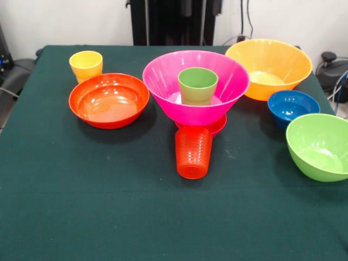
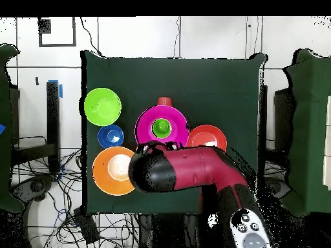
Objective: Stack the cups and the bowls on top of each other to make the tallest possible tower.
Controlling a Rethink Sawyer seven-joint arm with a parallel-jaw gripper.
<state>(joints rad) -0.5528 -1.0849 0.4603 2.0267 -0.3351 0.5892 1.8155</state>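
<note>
Early stacking stage. The tower so far: pink bowl (image 1: 196, 87) sitting on a small magenta bowl (image 1: 215, 126) at table centre, with the green cup (image 1: 198, 85) upright inside it. The orange-red cup (image 1: 193, 151) lies on its side just in front, touching or nearly touching the base.

The rest is loose: yellow cup (image 1: 86, 65) behind the red bowl (image 1: 109, 100); orange bowl (image 1: 269, 68), blue bowl (image 1: 293, 107) and lime bowl (image 1: 319, 145) on the other side.

The arm (image 2: 187, 170) hangs over the table's robot side in the overhead view; the gripper isn't visible, so I cannot tell its finger state.

Next move probably needs a wide, stable piece, picked by its rim.
</note>
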